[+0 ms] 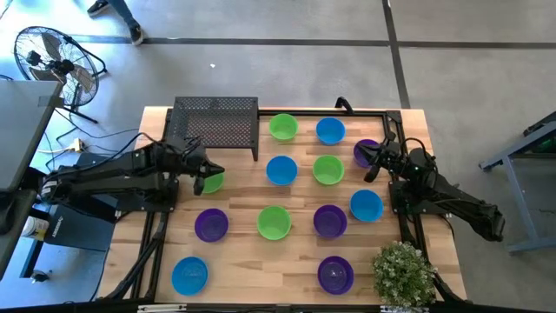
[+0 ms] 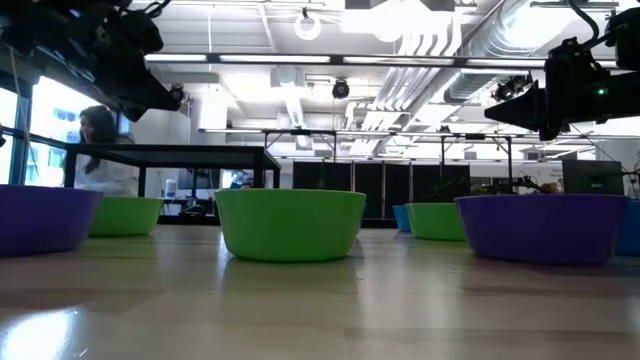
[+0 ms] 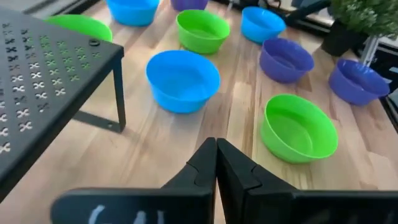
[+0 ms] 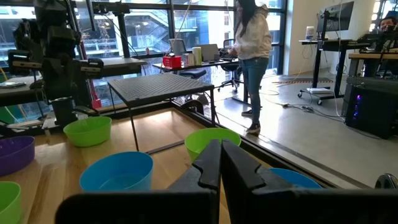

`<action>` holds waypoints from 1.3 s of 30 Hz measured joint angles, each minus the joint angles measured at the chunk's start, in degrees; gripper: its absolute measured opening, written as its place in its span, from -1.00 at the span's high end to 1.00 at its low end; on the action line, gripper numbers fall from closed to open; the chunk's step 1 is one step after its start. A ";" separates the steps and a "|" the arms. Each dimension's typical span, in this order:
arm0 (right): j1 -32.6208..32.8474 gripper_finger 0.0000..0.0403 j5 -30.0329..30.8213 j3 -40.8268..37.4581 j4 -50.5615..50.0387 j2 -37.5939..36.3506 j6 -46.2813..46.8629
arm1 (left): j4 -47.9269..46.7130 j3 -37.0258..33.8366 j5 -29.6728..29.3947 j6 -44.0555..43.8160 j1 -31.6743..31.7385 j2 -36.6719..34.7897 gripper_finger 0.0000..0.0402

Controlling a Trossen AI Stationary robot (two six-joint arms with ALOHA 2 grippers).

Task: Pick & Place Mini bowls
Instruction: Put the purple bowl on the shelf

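Mini bowls [image 1: 281, 170] sit spread over the counter [image 1: 239, 248] beside the black mesh rack [image 1: 215, 122]. Left hand [image 1: 219, 171] closed, empty, just by the rack; right hand [image 1: 363, 154] closed, empty, well apart from it.

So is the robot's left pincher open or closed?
Closed. The left gripper has its two dark fingers pressed together with nothing between them, above the wooden table.

Grey floor [image 1: 261, 78], floor fan [image 1: 52, 61], big windows [image 4: 149, 25], ceiling lights [image 2: 400, 20]
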 joint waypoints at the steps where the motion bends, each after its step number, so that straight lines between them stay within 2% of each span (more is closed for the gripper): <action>1: 0.02 1.00 0.00 0.00 0.00 -0.01 0.01 | -0.12 0.48 -0.04 -0.33 0.00 1.15 0.95; 5: 0.01 1.00 0.00 0.00 -0.01 -0.01 -0.01 | -3.21 2.87 -0.07 -0.48 -0.88 4.69 0.80; 8: 0.00 1.00 0.00 0.00 0.00 0.01 0.00 | -5.58 4.88 -1.14 -0.49 -4.48 7.17 0.68; 13: 0.01 1.00 0.00 0.01 0.00 -0.01 0.00 | -7.60 8.09 -7.57 -3.40 -14.82 11.90 0.57; 19: 0.02 1.00 0.00 0.00 -0.02 0.01 0.01 | -9.11 10.49 -12.98 -10.99 -27.30 19.00 0.56; 28: 0.02 1.00 0.00 0.00 0.00 0.00 0.00 | -14.30 19.73 -13.83 -24.08 -41.22 37.13 0.56; 34: 0.02 1.00 0.00 0.00 -0.01 0.00 -0.01 | -23.34 30.52 -13.35 -33.09 -47.22 50.82 0.55; 39: 0.02 1.00 0.00 0.00 -0.02 0.01 -0.01 | -29.69 38.65 -12.57 -43.09 -49.69 58.31 0.37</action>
